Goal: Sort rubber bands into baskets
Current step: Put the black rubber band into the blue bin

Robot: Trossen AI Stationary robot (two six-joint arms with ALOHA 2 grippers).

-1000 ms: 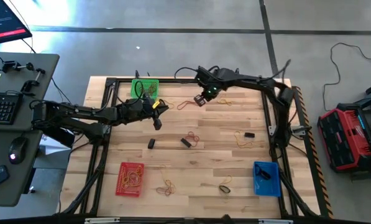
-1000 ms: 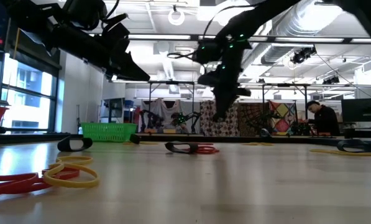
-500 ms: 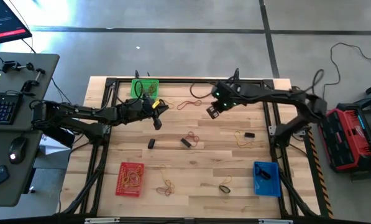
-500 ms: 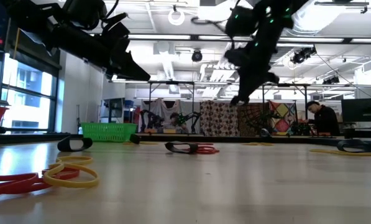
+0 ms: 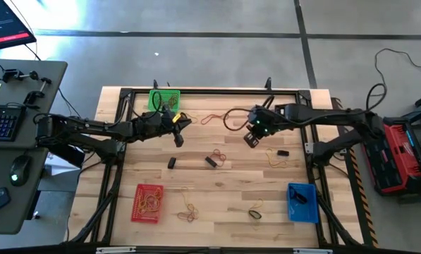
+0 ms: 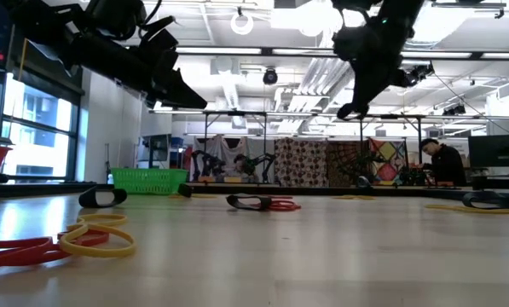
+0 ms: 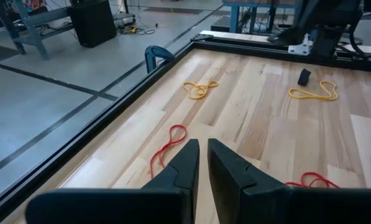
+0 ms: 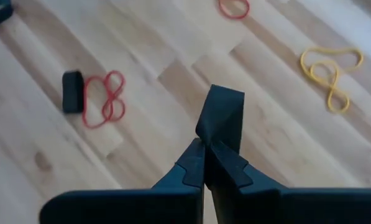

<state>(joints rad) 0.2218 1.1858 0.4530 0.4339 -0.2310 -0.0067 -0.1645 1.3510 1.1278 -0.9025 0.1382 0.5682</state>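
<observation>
Up near the centre of the high frame, the right gripper (image 5: 251, 139) hangs above the wooden table (image 5: 238, 190), its fingers (image 8: 219, 118) closed on a black band, and in the low view it shows high in the upper middle, well clear of the boards. Over on the left, the left gripper (image 5: 178, 140) hovers just below the green basket (image 5: 163, 99), fingers (image 7: 186, 163) nearly together with only a thin gap and nothing held. Green basket sits at the upper left of the table, red basket (image 5: 148, 202) at the lower left with bands inside, blue basket (image 5: 302, 202) at the lower right with something dark in it. Rubber bands lie scattered across the boards: a red band (image 5: 211, 118) at the upper middle, a black band (image 5: 211, 161) touching a red band (image 5: 220, 155) near the centre, another black band (image 5: 172, 163) to their left, a yellow band (image 5: 273, 159) at the right beside a small black band (image 5: 283, 152), and a yellow band (image 5: 190, 212) at the bottom between the red and blue baskets. Down at table height, red and yellow bands (image 6: 58, 243) lie at the lower left of the frame. Far back at the right, a person (image 6: 442, 162) sits in the room behind.
</observation>
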